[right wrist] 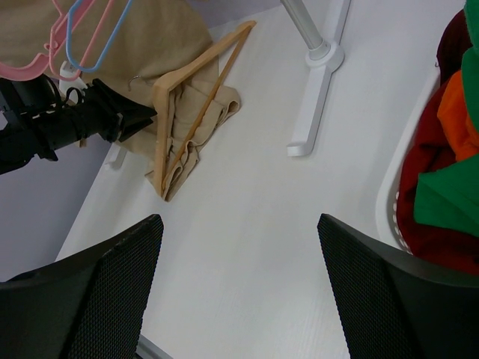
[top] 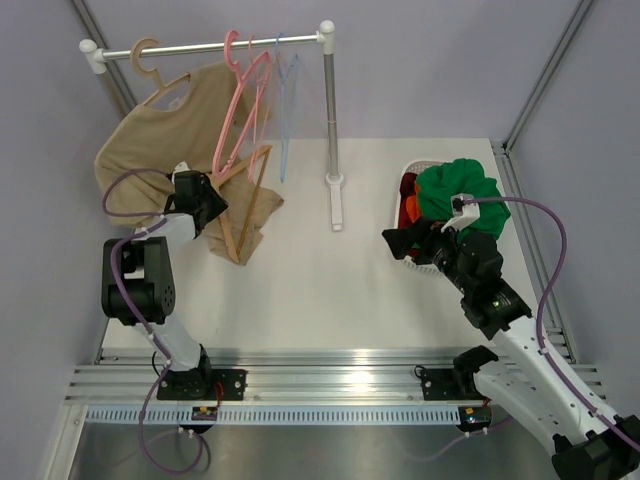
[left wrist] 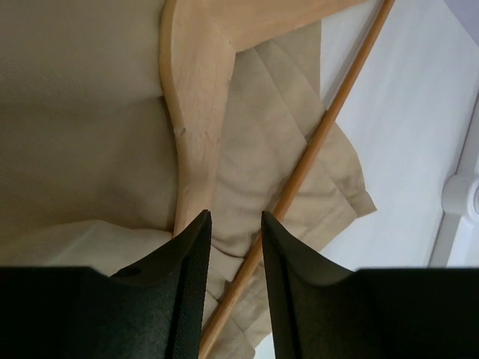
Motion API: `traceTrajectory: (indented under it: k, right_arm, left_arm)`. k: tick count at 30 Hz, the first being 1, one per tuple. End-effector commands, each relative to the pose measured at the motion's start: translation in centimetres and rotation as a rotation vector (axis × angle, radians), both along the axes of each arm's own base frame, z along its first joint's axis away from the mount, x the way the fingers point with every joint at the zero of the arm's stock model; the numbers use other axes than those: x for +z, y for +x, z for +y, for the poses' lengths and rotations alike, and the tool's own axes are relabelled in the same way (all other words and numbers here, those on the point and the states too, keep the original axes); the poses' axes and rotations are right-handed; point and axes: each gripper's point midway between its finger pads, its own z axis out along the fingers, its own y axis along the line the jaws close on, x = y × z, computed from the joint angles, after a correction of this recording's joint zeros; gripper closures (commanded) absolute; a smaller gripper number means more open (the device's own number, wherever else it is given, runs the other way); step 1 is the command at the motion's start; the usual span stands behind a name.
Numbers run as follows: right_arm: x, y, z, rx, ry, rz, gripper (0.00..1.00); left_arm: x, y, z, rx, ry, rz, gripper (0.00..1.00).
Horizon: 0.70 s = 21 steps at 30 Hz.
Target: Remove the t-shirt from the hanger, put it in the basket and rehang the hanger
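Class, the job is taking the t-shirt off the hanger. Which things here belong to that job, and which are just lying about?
Job: beige t-shirt; wooden hanger.
Lying about: green cloth; pink hangers; rail; basket.

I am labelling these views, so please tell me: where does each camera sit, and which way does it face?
Top external: above and behind the arms, looking down on the table; both arms show, bases at the bottom.
Left wrist: close over the hanger and beige top, looking down; its fingers show.
Right wrist: by the basket, facing across to the left arm; its fingers show.
Shared: all three show the hanger.
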Motion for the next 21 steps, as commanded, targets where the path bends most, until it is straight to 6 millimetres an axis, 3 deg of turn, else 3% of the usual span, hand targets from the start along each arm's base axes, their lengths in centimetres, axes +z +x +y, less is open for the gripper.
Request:
traceTrajectory:
  k: [1,10,15,18,21]
  right_arm:
    - [1.2,-0.2,0.7,0.038,-0.008,-0.028,0.09]
    - [1.0,-0.2,0.7,0.04,-0.011,-0.024,0.09]
    - [1.3,-0.3,0.7,0.042,-0.007,-0.027,0.09]
    - [1.3,-0.3,0.8,0.048,-0.004,-0.026,0.09]
    - [1.4,-0.4,0.8,0.048,-0.005,-0.03,0.09]
  left_arm:
    - [2.0,1.8,2.0,0.038,0.107,-0.08,0.64]
    - [-1.5,1.5,1.6,0.006,0.083,0.038,0.64]
    - [-2.2,0.7,2.0,0.036,0.082,0.074,0.63]
    - [-3.0,0.4,1.6,0.02,0.065,0.094,0.55]
    - [-3.7,0.7,1.0,-0.001,0.034,0.1,0.54]
